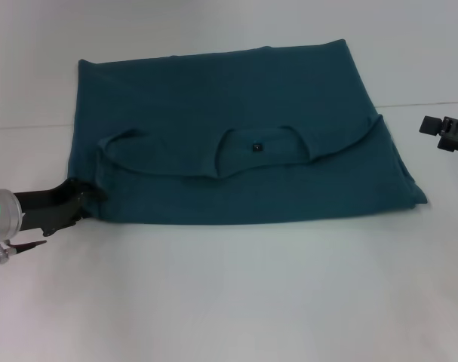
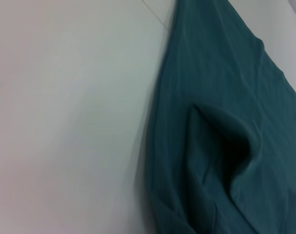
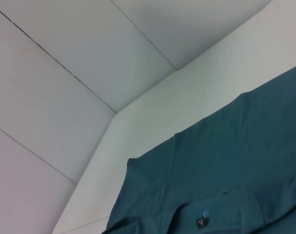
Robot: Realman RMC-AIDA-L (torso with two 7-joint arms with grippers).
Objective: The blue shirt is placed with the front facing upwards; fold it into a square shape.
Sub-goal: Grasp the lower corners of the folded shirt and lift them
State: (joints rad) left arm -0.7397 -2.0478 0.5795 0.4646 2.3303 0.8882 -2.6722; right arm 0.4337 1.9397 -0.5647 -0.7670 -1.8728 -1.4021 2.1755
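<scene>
The white bench [image 1: 229, 302] is bare along the bottom of the head view. At the lower left of the frame the left hand [image 1: 87, 197] lies low on the bench, its dark fingers [image 1: 66, 204] at the near left corner of the blue shirt [image 1: 236, 121]; whether they grip the cloth cannot be told. The shirt lies across the middle of the frame, folded over once, with the collar and its small black label [image 1: 256, 147] showing near the centre. At the right edge, level with the collar, the right hand [image 1: 446, 134] hangs apart from the shirt; how far it is open cannot be told.
</scene>
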